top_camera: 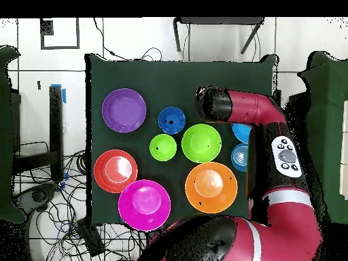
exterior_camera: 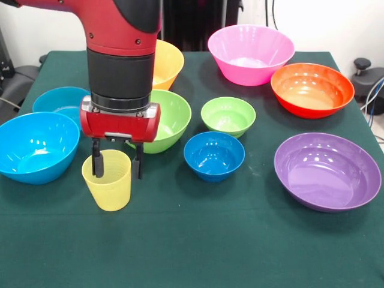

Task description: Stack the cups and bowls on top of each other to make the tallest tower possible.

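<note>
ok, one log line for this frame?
gripper: open, one finger inside yellow cup, one outside | cup: upright on table | tower: not started

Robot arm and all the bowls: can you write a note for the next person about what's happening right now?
Gripper: open, one finger inside the yellow cup, one outside its rim, not yet closed.
The cup stands upright on the table at the front.
Bowls all sit apart, none stacked: two light-blue bowls, large green bowl, small green bowl, small dark-blue bowl, purple bowl, red-orange bowl, pink bowl, orange bowl.
Done: nothing stacked.
Left: the whole tower.
</note>
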Robot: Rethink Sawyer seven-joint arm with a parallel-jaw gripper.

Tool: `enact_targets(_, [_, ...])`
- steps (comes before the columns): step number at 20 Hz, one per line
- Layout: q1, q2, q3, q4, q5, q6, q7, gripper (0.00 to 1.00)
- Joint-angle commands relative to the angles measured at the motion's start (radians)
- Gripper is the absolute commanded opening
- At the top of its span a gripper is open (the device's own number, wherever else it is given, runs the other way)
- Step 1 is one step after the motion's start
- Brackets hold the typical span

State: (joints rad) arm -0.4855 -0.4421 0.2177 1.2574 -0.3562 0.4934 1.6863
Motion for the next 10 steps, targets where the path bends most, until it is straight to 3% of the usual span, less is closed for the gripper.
enact_targets(1, [-0.019, 0.099, 0.143, 0.055, -0.094, -0.024, -0.188, 1.0])
enact_targets(10, [-0.04, 0.112, 0.151, 0.085, -0.109, -0.014, -0.173, 1.0])
